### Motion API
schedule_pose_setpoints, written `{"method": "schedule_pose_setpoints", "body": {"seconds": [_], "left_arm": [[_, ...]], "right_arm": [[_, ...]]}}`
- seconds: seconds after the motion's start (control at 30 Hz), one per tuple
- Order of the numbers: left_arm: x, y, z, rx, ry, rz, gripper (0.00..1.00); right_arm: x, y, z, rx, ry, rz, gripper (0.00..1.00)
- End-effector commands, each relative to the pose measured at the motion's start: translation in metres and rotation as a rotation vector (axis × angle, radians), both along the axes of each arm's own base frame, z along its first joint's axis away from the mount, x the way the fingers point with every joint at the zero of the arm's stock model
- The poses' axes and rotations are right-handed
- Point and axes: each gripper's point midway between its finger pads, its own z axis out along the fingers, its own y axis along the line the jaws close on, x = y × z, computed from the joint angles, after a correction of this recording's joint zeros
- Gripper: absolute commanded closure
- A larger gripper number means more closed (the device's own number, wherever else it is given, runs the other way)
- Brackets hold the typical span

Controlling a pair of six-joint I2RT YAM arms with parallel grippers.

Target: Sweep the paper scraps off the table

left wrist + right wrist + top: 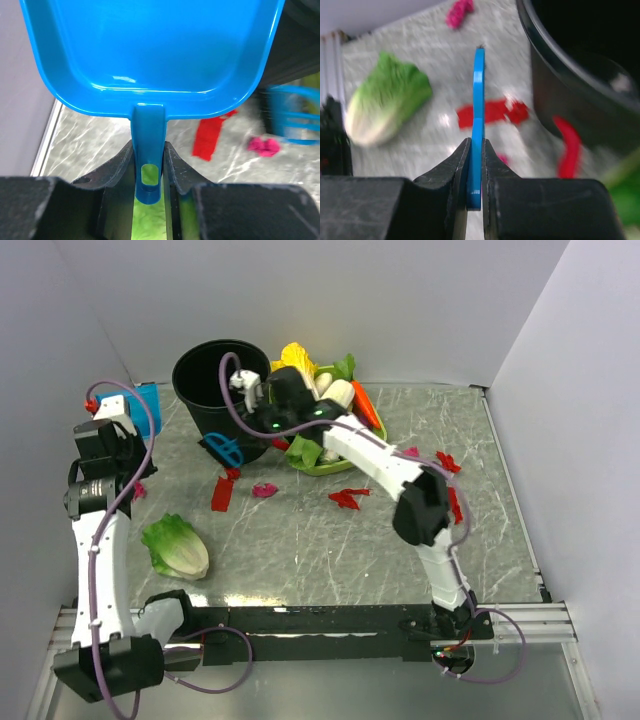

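Paper scraps lie on the table (300,550): a red strip (222,490), a magenta wad (265,490), a red scrap (348,498), and more red bits at the right (448,462). My left gripper (122,412) at the far left is shut on the handle of a blue dustpan (150,50), held above the table; the red strip (207,137) and the magenta wad (265,146) lie beyond it. My right gripper (252,408) reaches across to the black bucket and is shut on a blue brush (478,100), seen edge-on above the red strip (490,111).
A black bucket (215,390) stands at the back left. A green plate (315,468) of toy vegetables, with an orange carrot (365,405), sits right of it. A lettuce head (178,545) lies front left. A red chili (570,145) lies by the bucket.
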Motion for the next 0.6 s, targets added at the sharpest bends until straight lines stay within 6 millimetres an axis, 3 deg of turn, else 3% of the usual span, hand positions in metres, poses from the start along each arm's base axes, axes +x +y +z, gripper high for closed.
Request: {"method": "schedule_pose_setpoints", "body": {"seconds": [0.0, 0.07, 0.1, 0.13, 0.2, 0.23, 0.27, 0.37, 0.43, 0.47, 0.57], "left_arm": [[0.006, -0.004, 0.043, -0.009, -0.179, 0.053, 0.99], [0.004, -0.005, 0.052, -0.018, -0.201, 0.057, 0.99], [0.004, -0.005, 0.055, -0.019, -0.204, 0.058, 0.99], [0.004, -0.007, 0.061, -0.02, -0.214, 0.051, 0.99], [0.002, -0.009, 0.066, -0.017, -0.226, 0.031, 0.99], [0.001, -0.013, 0.067, -0.02, -0.231, 0.011, 0.99], [0.0, -0.014, 0.068, -0.016, -0.235, 0.004, 0.99], [-0.003, -0.017, 0.059, -0.024, -0.225, -0.015, 0.99], [-0.006, -0.019, 0.054, -0.032, -0.219, -0.028, 0.99], [-0.008, -0.02, 0.054, -0.032, -0.216, -0.033, 0.99], [-0.013, -0.02, 0.052, -0.011, -0.211, -0.035, 0.99]], "right_arm": [[0.0, 0.057, 0.009, 0.166, 0.144, -0.02, 1.0], [0.003, 0.075, 0.01, 0.233, 0.188, -0.056, 1.0], [0.004, 0.085, -0.003, 0.237, 0.22, -0.069, 1.0], [-0.001, 0.095, -0.003, 0.269, 0.27, -0.074, 1.0], [0.002, 0.116, -0.019, 0.306, 0.304, -0.087, 1.0], [0.008, 0.124, -0.008, 0.351, 0.329, -0.135, 1.0], [0.014, 0.132, -0.028, 0.35, 0.365, -0.167, 1.0], [0.014, 0.149, -0.038, 0.413, 0.431, -0.222, 1.0], [0.009, 0.162, -0.031, 0.469, 0.459, -0.218, 1.0], [0.006, 0.168, -0.045, 0.457, 0.473, -0.216, 1.0], [-0.002, 0.172, -0.04, 0.474, 0.467, -0.182, 1.0]]}}
